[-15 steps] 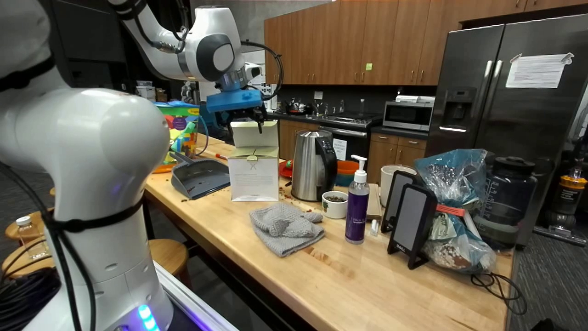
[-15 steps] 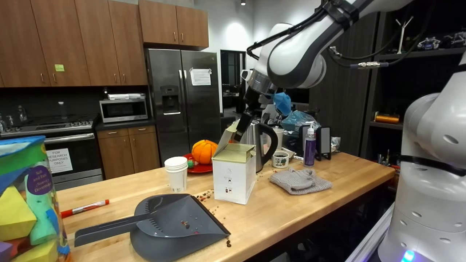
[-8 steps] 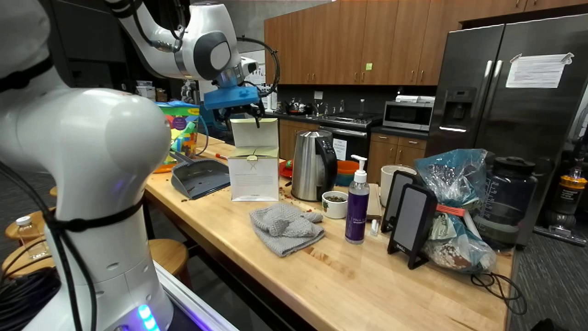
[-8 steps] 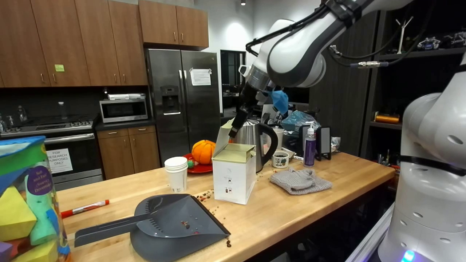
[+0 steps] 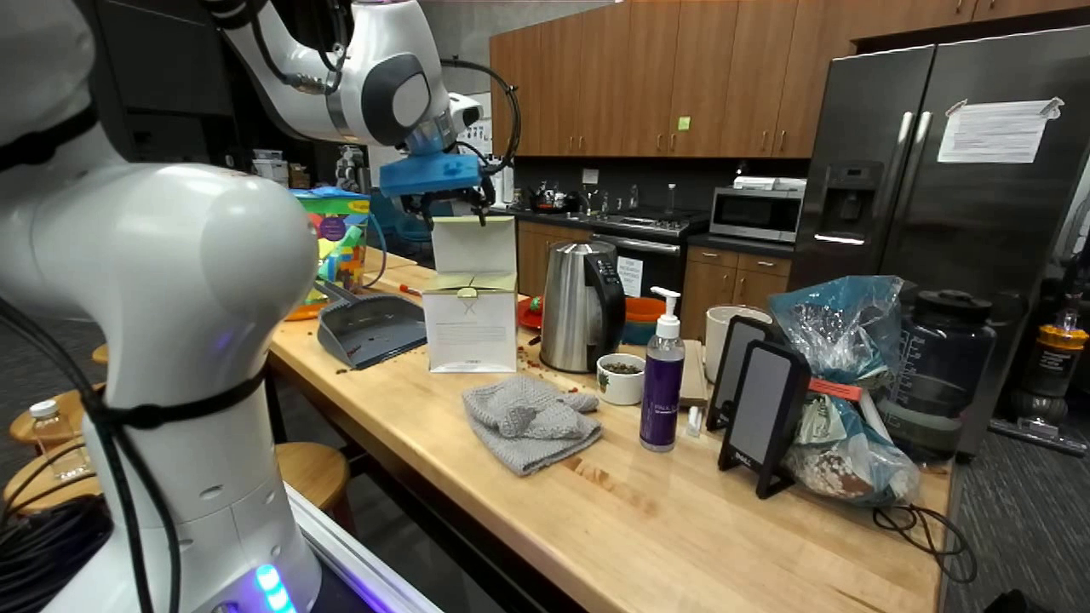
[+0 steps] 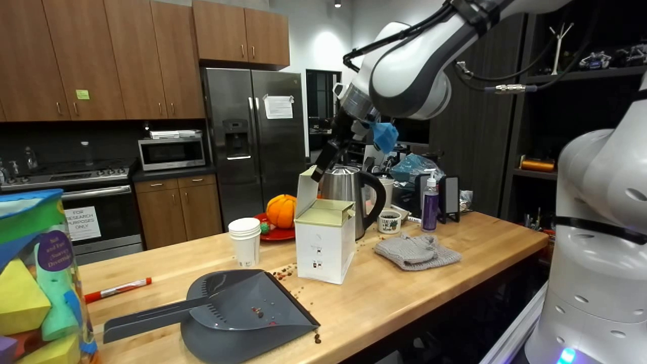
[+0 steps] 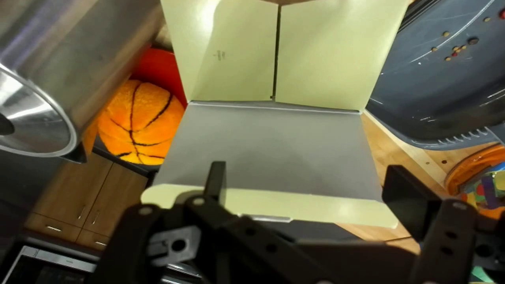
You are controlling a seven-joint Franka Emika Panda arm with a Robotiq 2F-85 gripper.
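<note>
Fingers (image 7: pixel 412 201) hung spread above the white box (image 6: pixel 323 250), which sat upright on the table (image 6: pixel 384 288) below them; its inner flaps (image 7: pixel 319 55) lay folded in, but its lid (image 7: pixel 268 146) stood unclosed beside them, perhaps touching
</note>
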